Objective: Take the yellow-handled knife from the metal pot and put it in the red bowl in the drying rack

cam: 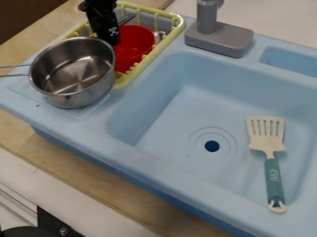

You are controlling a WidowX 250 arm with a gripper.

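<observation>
Camera view: you have the gripper (113,41) by the steel saucepan (74,74), near its one o'clock rim.
You cannot tell here whether it grasps the pan, at ten o'clock beside the yellow dish rack (175,31); the step looks like grasp or release; next calls for confirming contact.

Camera view: looking down at a slant
Blue sink (164,113): close, cut off at right
Gray faucet (219,38): far side, frame's top
</observation>
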